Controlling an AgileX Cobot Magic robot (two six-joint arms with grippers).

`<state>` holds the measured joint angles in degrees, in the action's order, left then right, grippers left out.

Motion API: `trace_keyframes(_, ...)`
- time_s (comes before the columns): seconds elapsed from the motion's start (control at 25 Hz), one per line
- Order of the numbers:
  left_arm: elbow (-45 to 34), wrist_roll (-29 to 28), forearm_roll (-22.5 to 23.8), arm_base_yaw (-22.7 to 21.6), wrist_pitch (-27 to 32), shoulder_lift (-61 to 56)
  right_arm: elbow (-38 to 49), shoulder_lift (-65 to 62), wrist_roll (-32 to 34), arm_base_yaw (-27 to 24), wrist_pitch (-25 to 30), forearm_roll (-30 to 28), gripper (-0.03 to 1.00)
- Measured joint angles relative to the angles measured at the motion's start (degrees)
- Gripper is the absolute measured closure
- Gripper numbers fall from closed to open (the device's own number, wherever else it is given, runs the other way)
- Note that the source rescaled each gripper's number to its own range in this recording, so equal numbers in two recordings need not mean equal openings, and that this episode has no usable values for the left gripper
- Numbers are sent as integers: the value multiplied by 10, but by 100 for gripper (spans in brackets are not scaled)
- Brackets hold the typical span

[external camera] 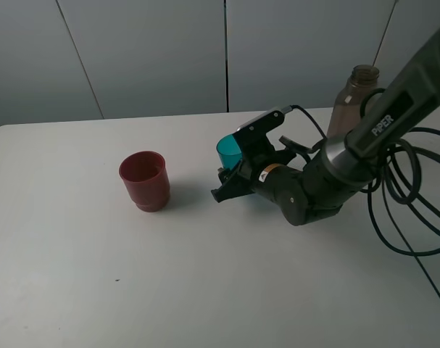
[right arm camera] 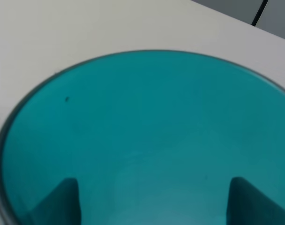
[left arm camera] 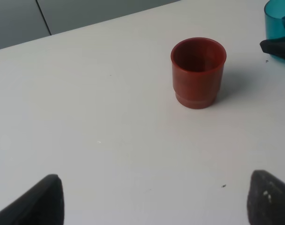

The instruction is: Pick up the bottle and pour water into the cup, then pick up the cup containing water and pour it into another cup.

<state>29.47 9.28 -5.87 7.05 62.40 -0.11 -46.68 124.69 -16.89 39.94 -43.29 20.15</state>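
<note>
Teal cup [right arm camera: 147,140] clamped by right gripper [external camera: 230,181], well apart from red cup [external camera: 144,180].

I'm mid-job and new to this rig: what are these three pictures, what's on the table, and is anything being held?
The wide picture comes from a camera mounted high, off the arms. It shows a white table and one black robot arm reaching in from the right. The other two pictures come from cameras on each arm's wrist.

On the table stand a red cup and, behind the arm, a tall smoky bottle without a cap.

The right gripper is shut on the teal cup; its wrist camera looks straight into that cup.

The left gripper holds nothing; its fingers stand wide apart, facing the red cup.
</note>
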Motion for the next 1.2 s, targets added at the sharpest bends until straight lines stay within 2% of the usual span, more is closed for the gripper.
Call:
trace_keyframes(0.32, 0, 0, 0, 0, 0, 0, 0, 5, 0, 0, 5, -16, 91)
trace_keyframes(0.36, 0, 0, 0, 0, 0, 0, 0, 5, 0, 0, 7, -16, 82)
trace_keyframes(0.44, 0, 0, 0, 0, 0, 0, 0, 5, 0, 0, 8, -16, 42)
trace_keyframes(0.52, 0, 0, 0, 0, 0, 0, 0, 5, 0, 0, 7, -16, 11)
trace_keyframes(0.56, 0, 0, 0, 0, 0, 0, 0, 5, 0, 0, 6, -17, 3)
trace_keyframes(0.6, 0, 0, 0, 0, 0, 0, 0, 5, 0, 0, 6, -17, 0)
trace_keyframes(0.92, 0, 0, 0, 0, 0, 0, 0, -33, 0, 0, 7, -18, -3)
trace_keyframes(1.2, 0, 0, 0, 0, 0, 0, 1, -95, -3, 0, 32, -18, -3)
